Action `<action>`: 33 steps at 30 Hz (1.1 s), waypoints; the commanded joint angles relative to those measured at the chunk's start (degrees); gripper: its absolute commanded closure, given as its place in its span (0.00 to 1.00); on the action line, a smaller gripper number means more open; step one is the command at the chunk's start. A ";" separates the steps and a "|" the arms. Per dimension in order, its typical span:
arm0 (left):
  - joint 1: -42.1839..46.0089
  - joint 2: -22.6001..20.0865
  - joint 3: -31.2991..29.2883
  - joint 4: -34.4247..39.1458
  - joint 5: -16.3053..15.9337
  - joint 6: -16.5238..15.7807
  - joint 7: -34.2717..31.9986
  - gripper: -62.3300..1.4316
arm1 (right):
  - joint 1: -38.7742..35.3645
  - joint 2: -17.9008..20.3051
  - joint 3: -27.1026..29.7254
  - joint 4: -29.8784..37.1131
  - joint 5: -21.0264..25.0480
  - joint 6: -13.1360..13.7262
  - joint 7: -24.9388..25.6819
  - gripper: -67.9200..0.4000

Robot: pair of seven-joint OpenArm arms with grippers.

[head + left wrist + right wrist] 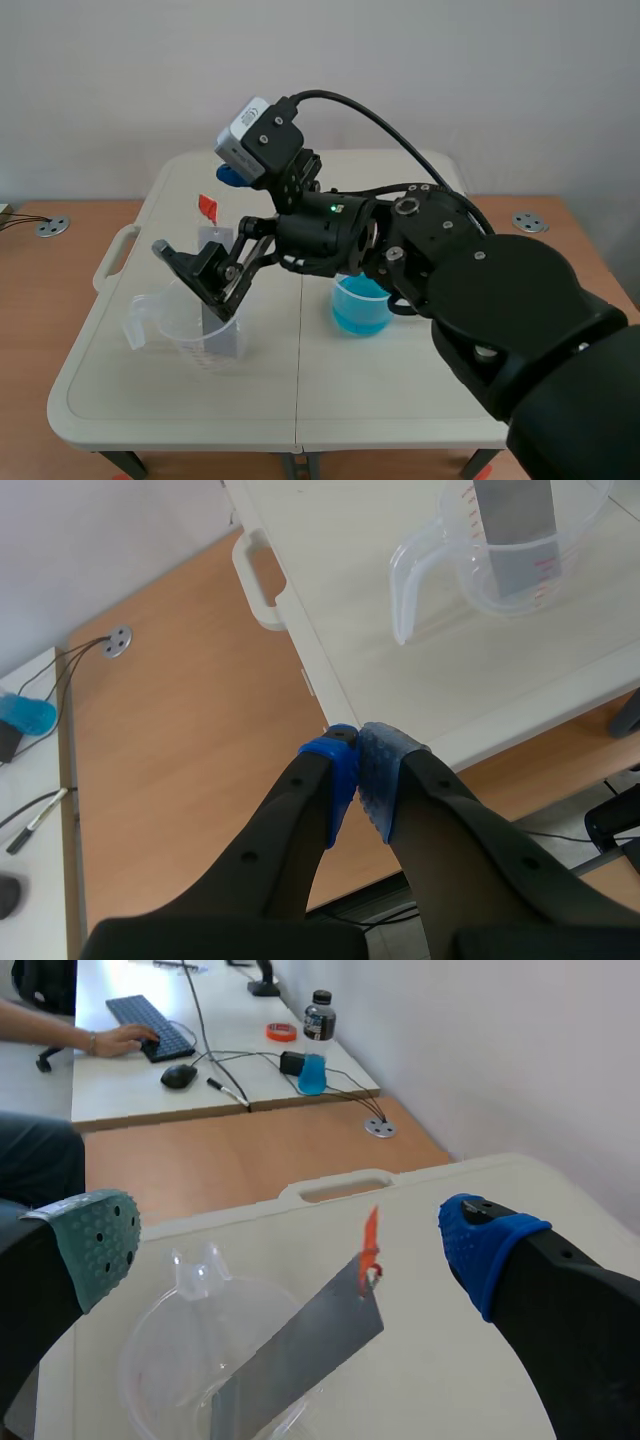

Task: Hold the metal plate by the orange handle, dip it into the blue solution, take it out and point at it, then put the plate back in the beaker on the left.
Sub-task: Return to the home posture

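The grey metal plate (222, 338) leans in the clear beaker (170, 330) on the table's left, its orange handle (207, 208) sticking up. My right gripper (197, 213) reaches across from the right and hangs open around the handle without touching it. In the right wrist view the plate (300, 1350) and handle (370, 1245) lie between the grey-green pad (95, 1245) and the blue pad (485, 1250), inside the beaker (160, 1360). The beaker of blue solution (360, 308) stands mid-table, partly behind the right arm. My left gripper (358, 770) is shut on nothing off the table's corner, the plate (512, 530) far ahead of it.
The white folding table (300, 400) has a carry handle (115, 255) on its left edge. A wooden desktop with cable outlets (52, 226) surrounds it. A person's hand (110, 1040) rests on a keyboard (160, 1022) at a desk beyond the table.
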 commanded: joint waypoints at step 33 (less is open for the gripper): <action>-22.38 -0.15 9.40 0.98 2.21 -2.43 3.10 0.00 | -28.33 34.97 8.61 40.39 34.03 -15.06 -14.10 0.02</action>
